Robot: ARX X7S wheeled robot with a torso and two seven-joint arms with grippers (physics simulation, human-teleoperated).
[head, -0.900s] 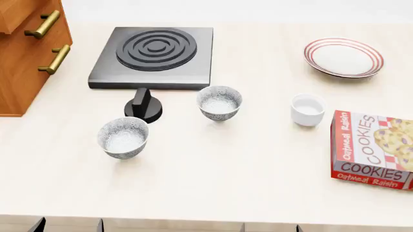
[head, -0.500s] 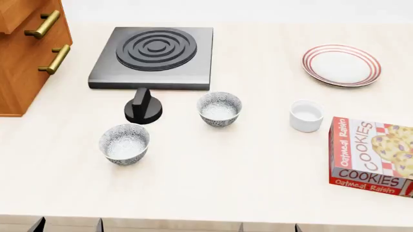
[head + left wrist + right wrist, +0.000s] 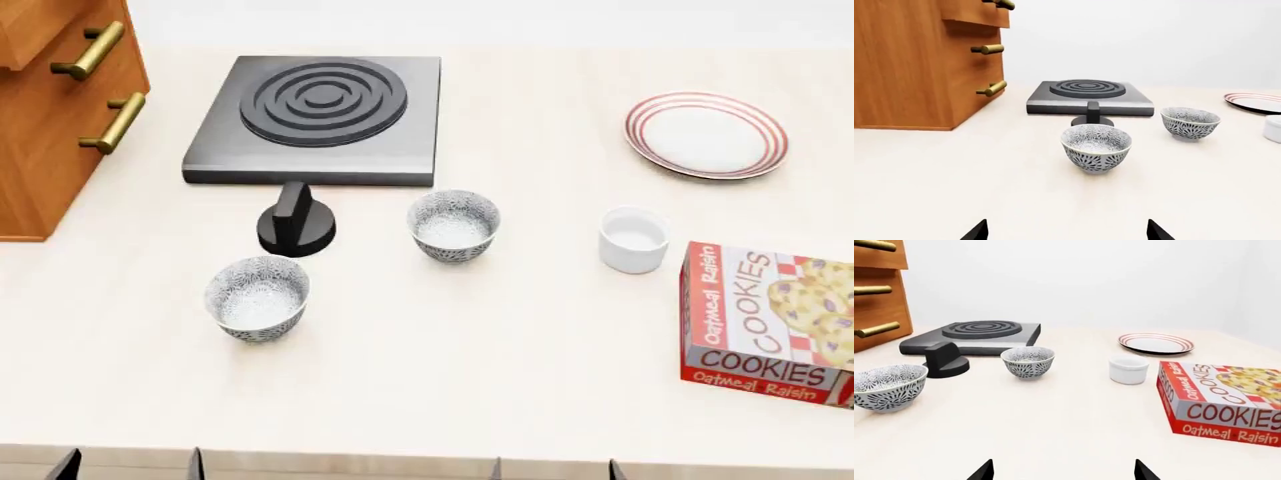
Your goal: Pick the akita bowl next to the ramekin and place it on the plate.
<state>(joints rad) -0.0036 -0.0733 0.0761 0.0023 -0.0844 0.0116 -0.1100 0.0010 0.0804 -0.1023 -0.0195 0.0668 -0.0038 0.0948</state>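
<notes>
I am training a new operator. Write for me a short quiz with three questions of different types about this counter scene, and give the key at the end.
1. True or false: the akita bowl nearer the ramekin already sits on the plate.
2. Multiple choice: what stands directly in front of the hot plate? A) cookie box B) black knob C) ramekin
3. Fill in: the gripper fingertips at the near counter edge are holding ____.

Key: 1. False; it stands on the counter, apart from the plate. 2. B, the black knob. 3. Nothing; left gripper and right gripper both stand open.
</notes>
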